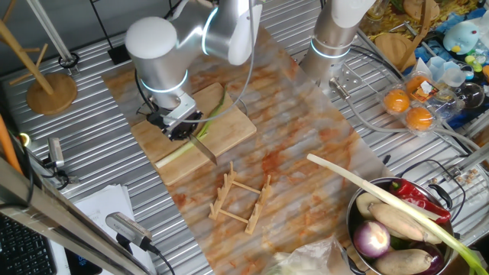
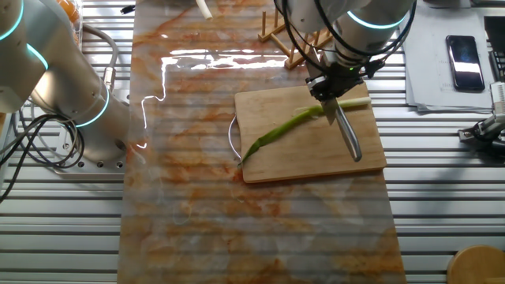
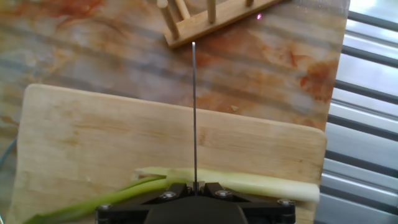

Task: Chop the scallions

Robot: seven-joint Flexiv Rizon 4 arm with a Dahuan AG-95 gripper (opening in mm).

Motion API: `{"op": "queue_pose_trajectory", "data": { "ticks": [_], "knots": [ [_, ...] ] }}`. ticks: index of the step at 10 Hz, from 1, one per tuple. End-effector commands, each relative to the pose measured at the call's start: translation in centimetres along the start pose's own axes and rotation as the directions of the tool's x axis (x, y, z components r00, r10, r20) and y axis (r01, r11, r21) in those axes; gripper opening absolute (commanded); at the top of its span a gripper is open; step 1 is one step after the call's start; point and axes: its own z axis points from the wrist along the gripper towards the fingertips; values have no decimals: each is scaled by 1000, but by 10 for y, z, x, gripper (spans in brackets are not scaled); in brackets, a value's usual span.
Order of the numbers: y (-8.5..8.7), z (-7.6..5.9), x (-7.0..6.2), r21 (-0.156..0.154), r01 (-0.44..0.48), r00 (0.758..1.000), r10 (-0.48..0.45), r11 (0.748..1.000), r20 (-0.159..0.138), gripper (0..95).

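Observation:
A slim scallion [image 2: 280, 132] lies across the wooden cutting board [image 2: 292, 162], with its pale root end toward the gripper and its green tip at the board's edge. It also shows as the scallion [image 1: 177, 151] and the scallion [image 3: 261, 183]. My gripper [image 2: 331, 88] hovers over the pale end, shut on a knife [image 2: 349, 134]. The blade is held above the stalk. In the hand view the knife [image 3: 193, 112] appears edge-on as a thin line rising from the gripper [image 3: 196, 186], which stands right over the stalk. The stalk looks whole on the cutting board [image 3: 112, 137].
A wooden rack [image 1: 241, 200] stands just past the board. A metal bowl [image 1: 359, 241] holds vegetables, and a long leek [image 1: 382, 195] lies over it. A second arm's base [image 1: 336, 34], a wooden stand [image 1: 50, 92] and a phone [image 2: 464, 51] ring the mat.

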Motion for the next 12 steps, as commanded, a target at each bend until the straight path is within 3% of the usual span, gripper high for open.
{"op": "queue_pose_trajectory", "data": {
  "ticks": [1,4,12],
  "knots": [
    [2,0,1,1,-2,1000,2,1000,0,0],
    [2,0,1,-2,2,1000,-2,1000,6,0],
    [2,2,-1,0,10,1000,-10,1000,-12,0]
  ]
}}
